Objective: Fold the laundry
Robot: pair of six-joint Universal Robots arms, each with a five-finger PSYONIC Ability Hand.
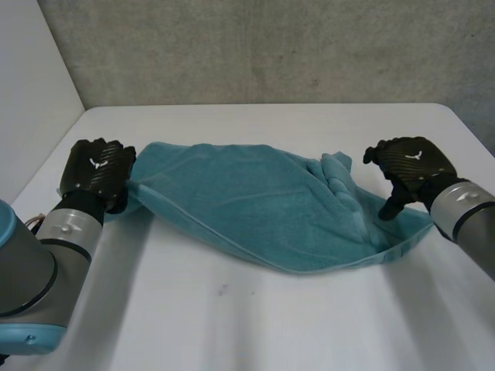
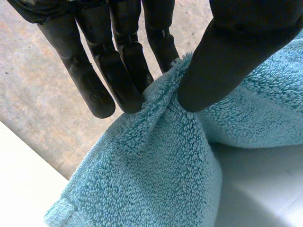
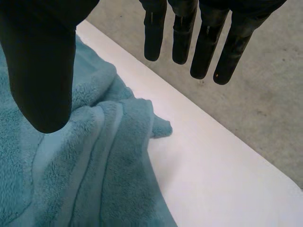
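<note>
A teal terry towel (image 1: 255, 205) lies across the middle of the white table (image 1: 232, 325), bunched into folds at its right end. My left hand (image 1: 97, 171) holds the towel's left end; in the left wrist view its thumb (image 2: 227, 61) and fingers (image 2: 128, 80) pinch a fold of the towel (image 2: 156, 165). My right hand (image 1: 406, 166) hovers just above the towel's right end with its fingers apart from the thumb. In the right wrist view the fingers (image 3: 203, 42) are straight and the towel (image 3: 94, 161) lies loose below the thumb (image 3: 42, 71).
A grey wall (image 1: 271, 46) runs behind the table's far edge. The table's right edge (image 3: 227, 142) lies well clear of the towel's right end.
</note>
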